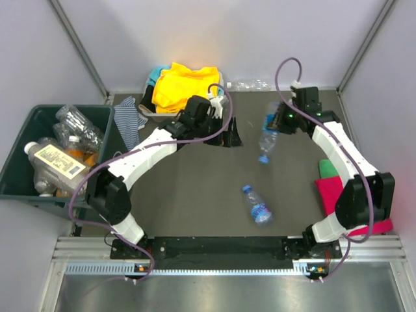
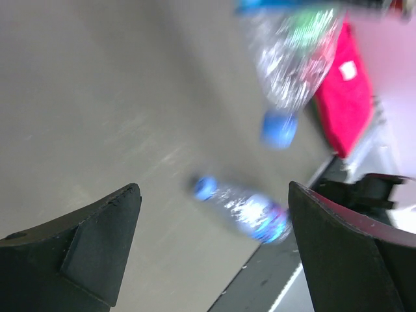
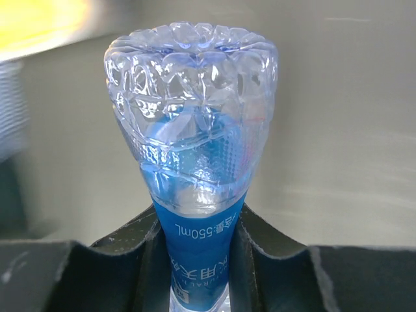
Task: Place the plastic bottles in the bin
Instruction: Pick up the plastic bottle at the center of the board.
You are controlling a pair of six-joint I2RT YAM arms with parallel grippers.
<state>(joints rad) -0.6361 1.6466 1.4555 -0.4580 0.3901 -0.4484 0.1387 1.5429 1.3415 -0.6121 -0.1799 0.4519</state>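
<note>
A clear plastic bottle (image 1: 267, 138) with a blue label and blue cap hangs cap-down above the mat at back right. My right gripper (image 1: 278, 122) is shut on it. In the right wrist view the fingers (image 3: 133, 260) squeeze the blue label, and the bottle's ribbed base (image 3: 192, 97) points up toward the camera. A second blue-capped bottle (image 1: 257, 205) lies on the mat near the front. It also shows between my left gripper's (image 2: 213, 192) open fingers, well below them. The left gripper (image 1: 229, 134) hovers at mid-table with nothing in it. The dark green bin (image 1: 19, 170) at far left holds several bottles.
A white tray (image 1: 148, 110) of yellow cloth stands at the back, with a striped cloth (image 1: 130, 118) beside it. One clear bottle (image 1: 250, 84) lies against the back wall. Red cloth (image 1: 333, 192) and green cloth (image 1: 326, 169) lie under the right arm.
</note>
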